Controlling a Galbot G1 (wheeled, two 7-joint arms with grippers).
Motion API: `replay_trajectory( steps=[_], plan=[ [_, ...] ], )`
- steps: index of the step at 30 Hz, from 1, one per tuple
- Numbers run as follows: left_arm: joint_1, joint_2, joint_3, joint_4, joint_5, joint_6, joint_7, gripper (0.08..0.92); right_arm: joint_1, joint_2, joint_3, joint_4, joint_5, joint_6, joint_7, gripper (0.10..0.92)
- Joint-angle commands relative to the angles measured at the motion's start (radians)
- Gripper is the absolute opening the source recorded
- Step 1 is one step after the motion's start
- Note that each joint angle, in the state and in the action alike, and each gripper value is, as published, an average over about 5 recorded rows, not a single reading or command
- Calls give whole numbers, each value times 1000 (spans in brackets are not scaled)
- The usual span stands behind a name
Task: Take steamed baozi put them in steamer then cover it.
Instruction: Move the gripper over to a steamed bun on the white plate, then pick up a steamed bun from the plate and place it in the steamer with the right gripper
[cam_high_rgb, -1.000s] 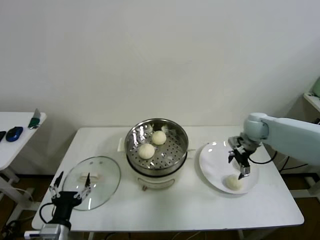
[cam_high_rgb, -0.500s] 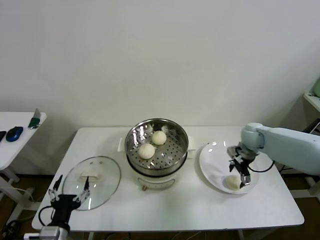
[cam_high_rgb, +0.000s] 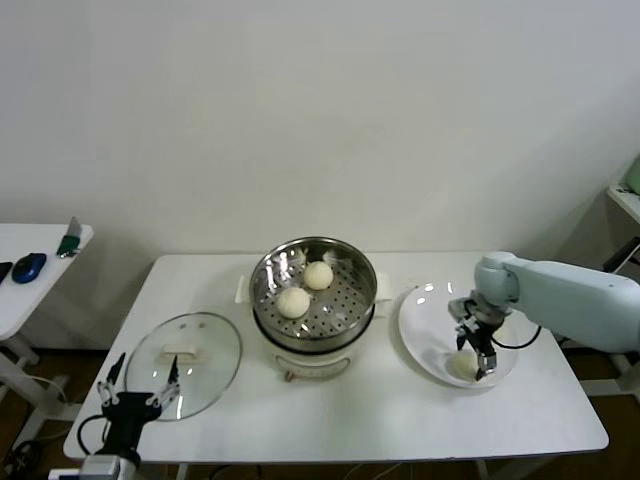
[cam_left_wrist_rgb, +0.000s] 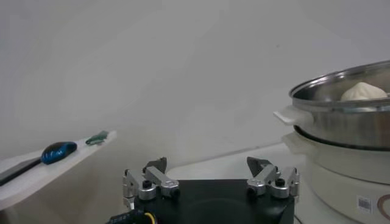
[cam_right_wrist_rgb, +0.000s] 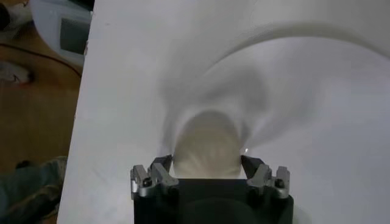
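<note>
The steamer (cam_high_rgb: 313, 285) stands mid-table on its white pot base, with two baozi (cam_high_rgb: 293, 301) (cam_high_rgb: 318, 275) in the steel basket. A third baozi (cam_high_rgb: 463, 366) lies on the white plate (cam_high_rgb: 430, 325) to the right. A fourth is mostly hidden behind my right gripper. My right gripper (cam_high_rgb: 474, 358) is down over the third baozi. In the right wrist view the baozi (cam_right_wrist_rgb: 204, 146) sits between the spread fingers of the open gripper (cam_right_wrist_rgb: 207, 163). The cover (cam_high_rgb: 185, 362) lies flat on the table at the left. My left gripper (cam_high_rgb: 135, 388) waits open just in front of it.
A side table at the far left carries a blue mouse (cam_high_rgb: 28, 266) and a green object (cam_high_rgb: 68, 240). A shelf edge (cam_high_rgb: 625, 198) shows at the far right. In the left wrist view the steamer (cam_left_wrist_rgb: 341, 103) stands close by the left gripper (cam_left_wrist_rgb: 207, 167).
My right gripper has come down and slightly left over the plate, so its fingers now stand around the baozi. The left arm has barely moved.
</note>
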Motion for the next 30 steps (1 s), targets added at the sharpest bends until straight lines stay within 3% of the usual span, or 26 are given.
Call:
replay_trajectory(
  steps=[1,8,17,30],
  plan=[
    [0,-1,1,0,0,-1,0,823,-6,7,5,-9,-4,3,-2,732],
    [0,0,1,0,-2,-1,-1,823,65,22,-1,-6,-1,51,-13,713],
    [5,5,5,-2,-4,-6,0,823,380,161,-63,13,-119,435,-69,712],
    [13,3,13,-4,-3,-3,-6,823,538,412,18,32,-151,706,-86,721]
  ],
)
